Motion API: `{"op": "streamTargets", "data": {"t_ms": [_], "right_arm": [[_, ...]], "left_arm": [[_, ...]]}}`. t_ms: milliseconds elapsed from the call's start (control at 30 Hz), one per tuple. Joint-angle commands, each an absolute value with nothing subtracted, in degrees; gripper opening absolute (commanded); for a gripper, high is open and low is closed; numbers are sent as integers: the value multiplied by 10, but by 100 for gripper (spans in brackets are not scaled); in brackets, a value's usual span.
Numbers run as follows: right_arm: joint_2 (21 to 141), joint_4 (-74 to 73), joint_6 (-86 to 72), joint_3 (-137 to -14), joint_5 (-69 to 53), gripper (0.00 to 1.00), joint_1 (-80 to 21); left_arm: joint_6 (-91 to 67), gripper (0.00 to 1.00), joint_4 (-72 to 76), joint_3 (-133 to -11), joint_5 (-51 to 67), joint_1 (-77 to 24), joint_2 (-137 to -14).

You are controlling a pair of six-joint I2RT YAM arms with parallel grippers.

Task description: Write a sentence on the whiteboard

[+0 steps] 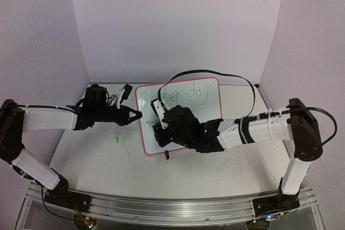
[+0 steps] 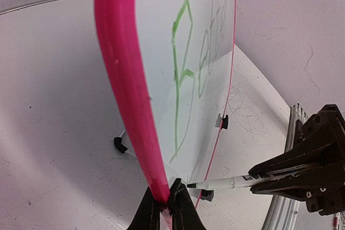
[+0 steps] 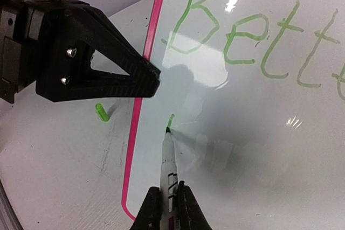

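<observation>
White table (image 1: 91,160), whiteboard (image 1: 207,111), green cap (image 1: 116,140).

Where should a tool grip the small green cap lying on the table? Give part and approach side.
Probably mid-length, across its narrow width, coming straight down from above: the green cap lies on its side on the table, apart from the whiteboard, long sides exposed.
</observation>
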State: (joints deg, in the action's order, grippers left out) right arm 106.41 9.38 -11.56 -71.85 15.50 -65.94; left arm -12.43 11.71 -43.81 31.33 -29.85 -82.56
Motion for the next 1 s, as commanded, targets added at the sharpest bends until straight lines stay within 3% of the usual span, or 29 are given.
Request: {"op": "streamTargets", "data": {"t_ms": [0,967], "right_arm": [[1054,84,-137,-700,156,0,-664],[1065,99,-139,-726,207,0,-661]], "left_arm": [[-84,0,95,-454,259,-302,-835],[-81,0,91,-454,254,-307,-831]]}}
